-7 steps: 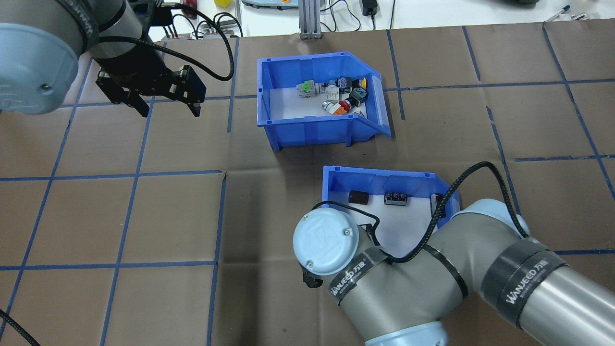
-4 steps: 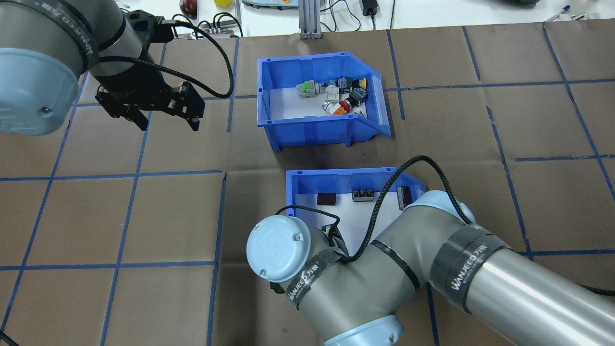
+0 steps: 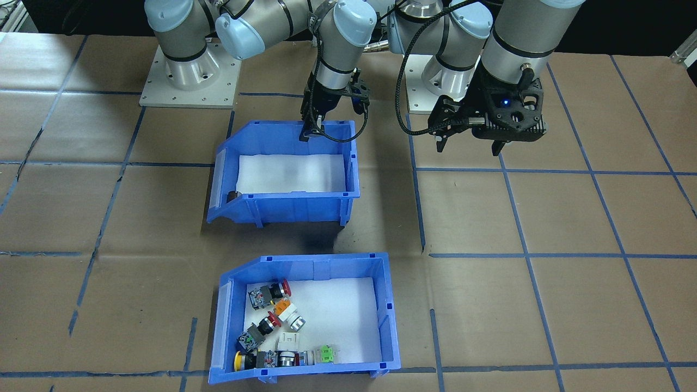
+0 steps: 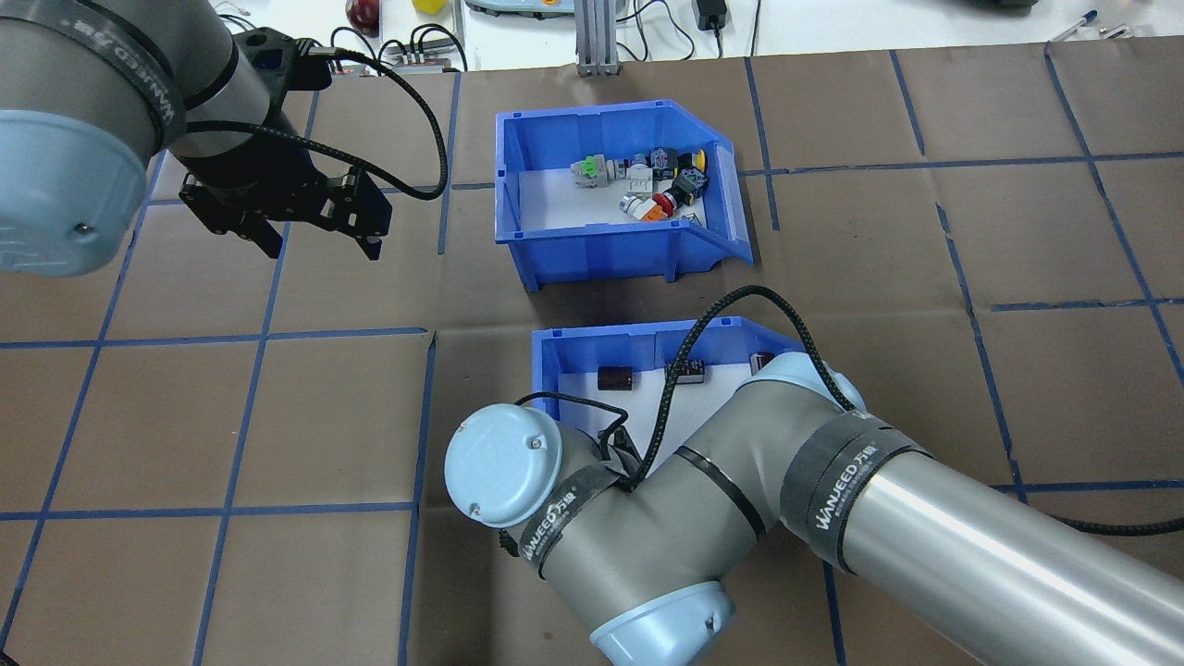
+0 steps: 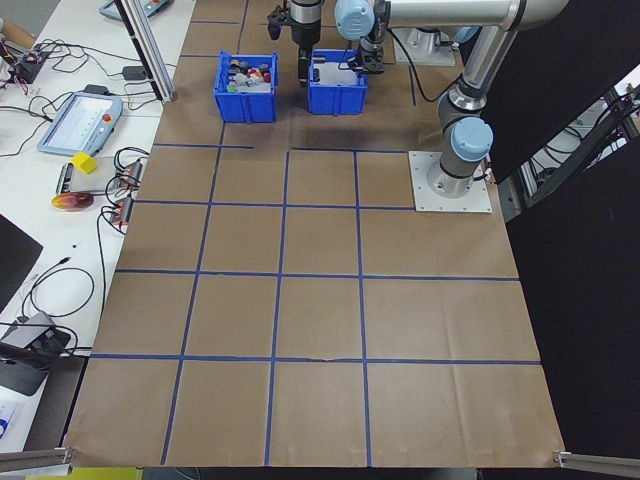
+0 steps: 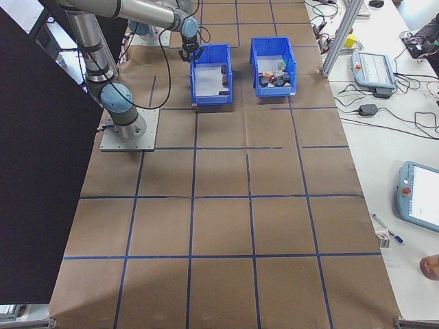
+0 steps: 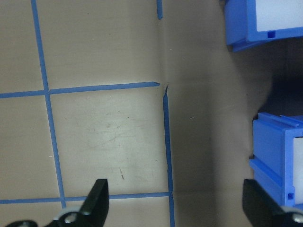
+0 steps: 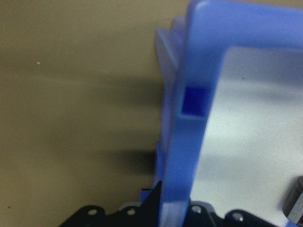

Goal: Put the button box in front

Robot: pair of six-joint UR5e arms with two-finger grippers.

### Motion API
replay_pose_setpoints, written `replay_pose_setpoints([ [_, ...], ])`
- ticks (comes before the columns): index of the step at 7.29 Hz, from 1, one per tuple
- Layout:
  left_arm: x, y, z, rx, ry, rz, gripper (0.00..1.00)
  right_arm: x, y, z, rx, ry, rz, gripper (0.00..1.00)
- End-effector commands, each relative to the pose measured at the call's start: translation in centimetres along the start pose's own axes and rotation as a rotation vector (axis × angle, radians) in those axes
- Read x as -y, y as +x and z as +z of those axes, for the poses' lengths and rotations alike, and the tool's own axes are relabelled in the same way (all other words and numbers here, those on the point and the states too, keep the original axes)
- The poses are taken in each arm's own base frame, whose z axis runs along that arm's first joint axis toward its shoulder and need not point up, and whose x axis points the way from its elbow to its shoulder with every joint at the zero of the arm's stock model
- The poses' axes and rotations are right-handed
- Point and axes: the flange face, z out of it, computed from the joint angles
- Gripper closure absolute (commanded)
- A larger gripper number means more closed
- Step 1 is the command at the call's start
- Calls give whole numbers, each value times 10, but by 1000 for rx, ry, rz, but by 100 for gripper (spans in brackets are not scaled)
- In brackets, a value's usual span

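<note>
Two glossy blue plastic bins: right gripper (image 3: 312,129) pinches the black-parts bin's (image 3: 283,173) wall (left gripper (image 4: 319,242) spread wide).

A robotics lab: teach pendants (image 6: 374,67) beside taped table (image 6: 274,205).

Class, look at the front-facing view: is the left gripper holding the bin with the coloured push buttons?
No: the left gripper hangs open over bare table, well apart from the button box, which sits untouched.

I see the blue button box (image 4: 618,236) sitting flat on the table, far side, colorful buttons inside.
</note>
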Motion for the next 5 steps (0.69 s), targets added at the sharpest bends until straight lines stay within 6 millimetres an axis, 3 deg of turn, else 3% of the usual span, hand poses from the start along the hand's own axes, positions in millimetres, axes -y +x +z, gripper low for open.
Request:
replay_pose_setpoints([
  [1, 0, 0, 0, -3, -1, 1, 1, -4, 5, -4, -2, 5, 22, 1],
  [3, 0, 0, 4, -1, -14, 1, 1, -30, 7, -29, -42, 33, 70, 0],
  [5, -2, 0, 2, 6, -8, 1, 1, -93, 26, -58, -74, 68, 205, 0],
])
